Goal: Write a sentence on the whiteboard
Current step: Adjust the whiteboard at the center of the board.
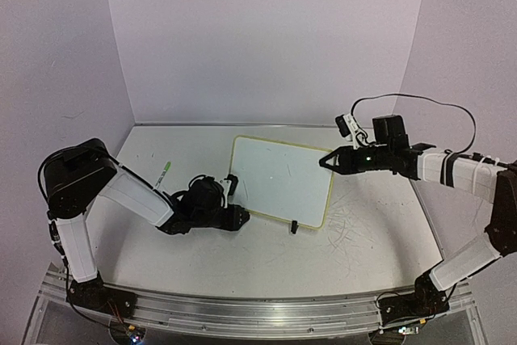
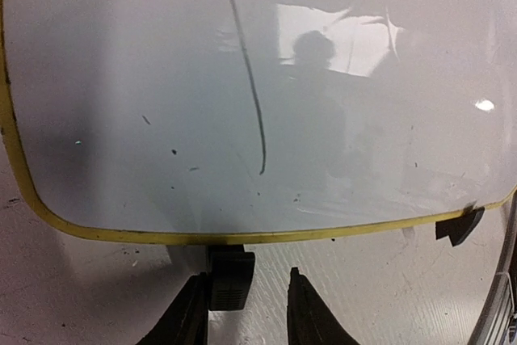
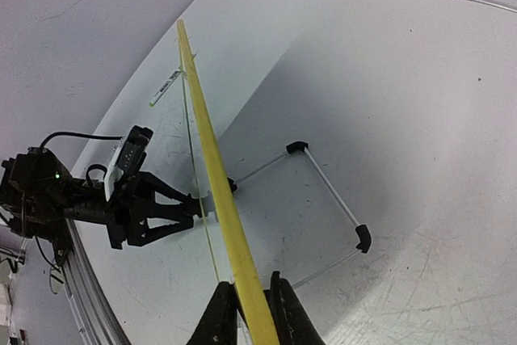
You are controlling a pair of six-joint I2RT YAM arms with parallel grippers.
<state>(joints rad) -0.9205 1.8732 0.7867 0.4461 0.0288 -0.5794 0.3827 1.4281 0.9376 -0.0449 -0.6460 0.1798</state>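
The whiteboard (image 1: pixel 279 179) stands tilted mid-table (image 1: pixel 380 232), bearing 1 dark stroke (image 2: pixel 250 78). The right pincer (image 3: pixel 252 295) is clamped on its yellow far rim. The left pincer (image 2: pixel 246 280) is partly open at the near-left edge, 1 finger against a black stand foot (image 2: pixel 231 276).

You've got the top cam high at 6 o'clock, looking down toward 12, far off, whole table (image 1: pixel 161 240) in shot. L wrist cam faces approx 1 o'clock, v. close on the whiteboard (image 2: pixel 242 78) face. R wrist cam faces 9, sighting along its rim. All 3 share the whiteboard; R also catches the left gripper (image 3: pixel 196 208).
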